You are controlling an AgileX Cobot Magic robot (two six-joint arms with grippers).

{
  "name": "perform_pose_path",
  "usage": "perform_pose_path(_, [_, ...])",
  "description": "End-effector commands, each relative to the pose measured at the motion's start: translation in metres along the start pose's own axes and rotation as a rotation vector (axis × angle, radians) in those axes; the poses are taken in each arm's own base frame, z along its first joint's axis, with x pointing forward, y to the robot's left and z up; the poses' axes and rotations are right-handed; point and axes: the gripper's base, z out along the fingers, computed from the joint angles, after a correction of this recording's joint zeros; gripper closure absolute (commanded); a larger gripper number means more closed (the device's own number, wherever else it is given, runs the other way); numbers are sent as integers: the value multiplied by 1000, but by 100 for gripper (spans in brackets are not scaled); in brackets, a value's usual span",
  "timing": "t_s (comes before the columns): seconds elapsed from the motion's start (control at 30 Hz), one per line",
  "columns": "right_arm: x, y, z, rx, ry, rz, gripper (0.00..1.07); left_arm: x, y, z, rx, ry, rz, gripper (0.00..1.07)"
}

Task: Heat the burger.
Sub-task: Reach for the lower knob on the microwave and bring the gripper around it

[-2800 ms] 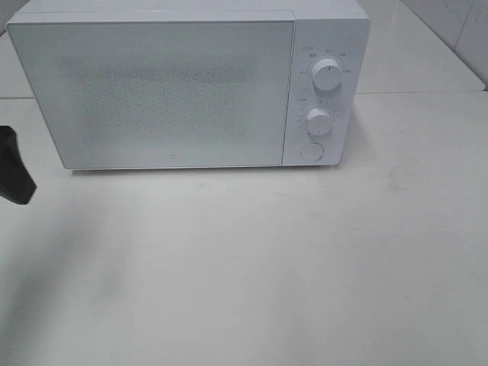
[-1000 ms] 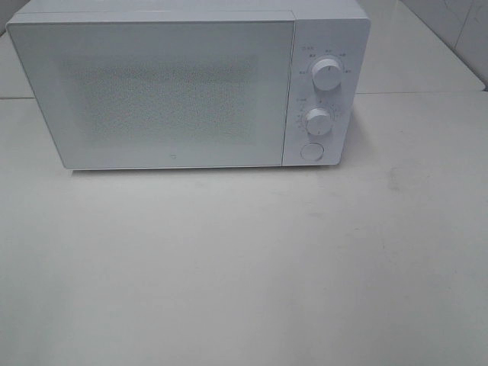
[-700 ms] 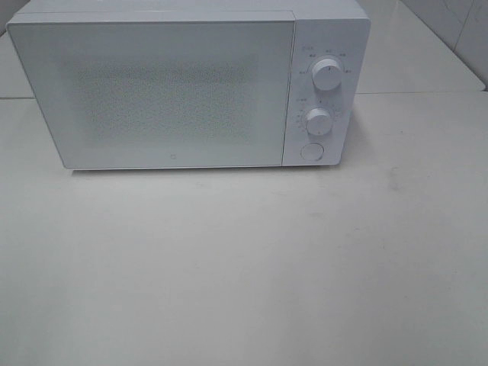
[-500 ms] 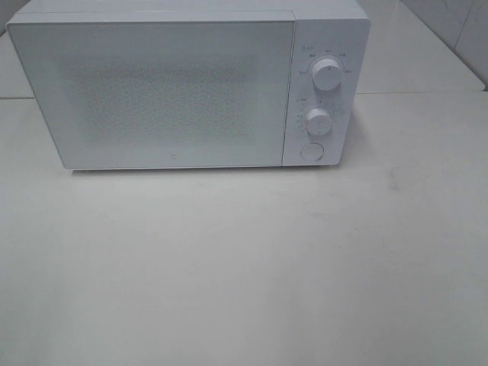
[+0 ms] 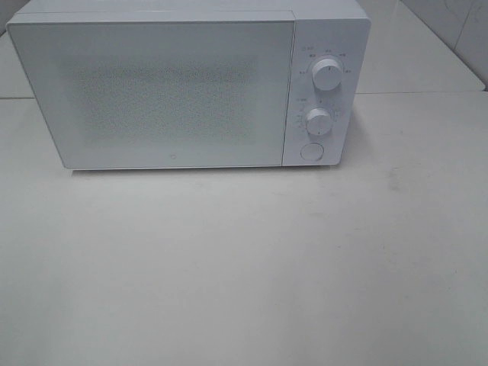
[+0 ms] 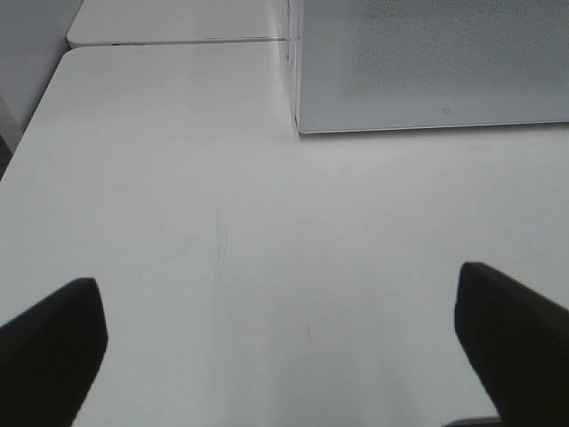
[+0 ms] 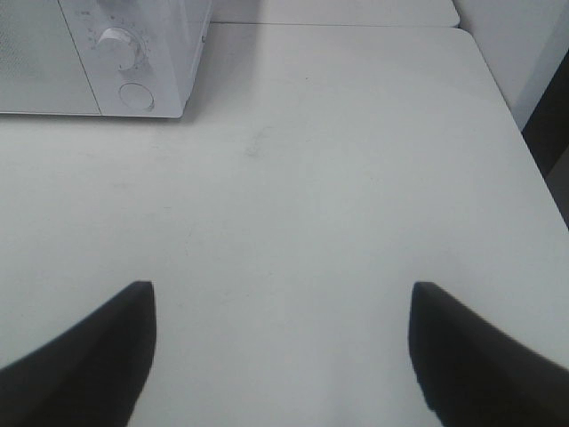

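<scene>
A short while ago a black gripper tip was seen at the left edge of the high view, next to the microwave [image 5: 175, 91]. Now it is gone from that view. Only the microwave, in the upper half of the frame, and the white table [image 5: 244, 267] below it are seen there. Nothing else has been moved. The door [image 5: 152, 95] is shut now as it was then, and the top knob [image 5: 327, 75], the lower knob [image 5: 318, 121] and the round button [image 5: 311, 152] at the upper right of the frame look the same.

The left gripper [image 6: 277, 277] is seen in its own wrist view. Its two black fingers are spread wide, nothing is held between them, and only bare table is seen under it. The right gripper [image 7: 282, 288] is spread apart too and nothing is held in it.

The burger is not seen in any view. It is not on the table and not in a gripper. The door window is milky and dotted, so nothing can be made out behind it. It is guessed that the burger has been put inside and shut in, but this cannot be checked.

With both arms pulled back and the door closed, it is judged that the job is almost done or done. Whether a knob has been turned to start the heat cannot be told
</scene>
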Motion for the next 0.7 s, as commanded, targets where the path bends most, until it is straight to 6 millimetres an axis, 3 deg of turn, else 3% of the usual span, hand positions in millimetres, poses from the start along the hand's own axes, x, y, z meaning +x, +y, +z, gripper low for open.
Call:
perform_pose_path(0.03, [2, 0, -3, 4, -36, -3, 31, 2, 0, -2, -4, -28, 0, 7])
perform_pose_path(0.37, [0, 0, -3, 7, -36, -2, 31, 2, 0, -2, -4, -28, 0, 7])
perform_pose_path(0.7, [-28, 1, -2, 3, -57, 2, 31, 2, 0, -2, -4, -28, 0, 7])
